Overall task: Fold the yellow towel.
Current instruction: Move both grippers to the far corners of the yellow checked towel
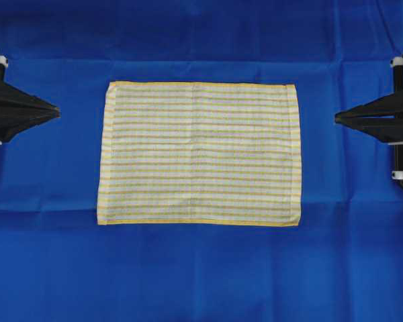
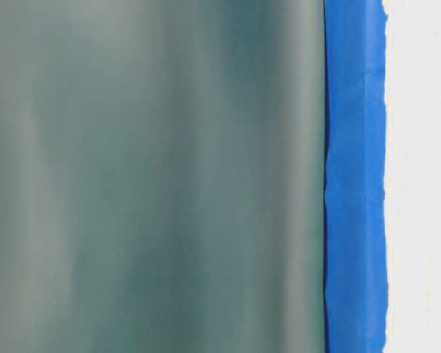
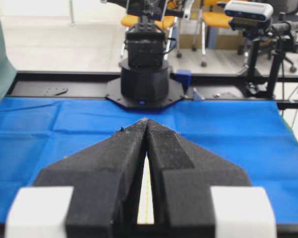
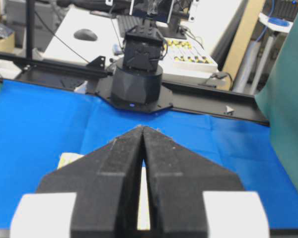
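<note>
In the overhead view, the yellow towel (image 1: 199, 153) is lying spread flat and unfolded in the middle of the large blue cloth (image 1: 201, 268), its long edges running left to right. The left gripper (image 1: 56, 110) is pointing in from the left edge with its jaws pressed together, holding nothing and staying well apart from the towel. The right gripper (image 1: 337, 118) is doing the same from the right edge, closed and empty.

The table-level view is showing only a blurred grey-green sheet (image 2: 154, 176), a strip of blue cloth (image 2: 355, 176) and a white surface (image 2: 422, 176) at the right.

In the left wrist view, the left gripper (image 3: 146, 120) is sitting closed, tips meeting, with a sliver of towel (image 3: 146, 198) showing through the gap behind them.

In the right wrist view, the right gripper (image 4: 142, 127) is likewise closed, and a towel corner (image 4: 69, 159) is peeking out at its left.
</note>
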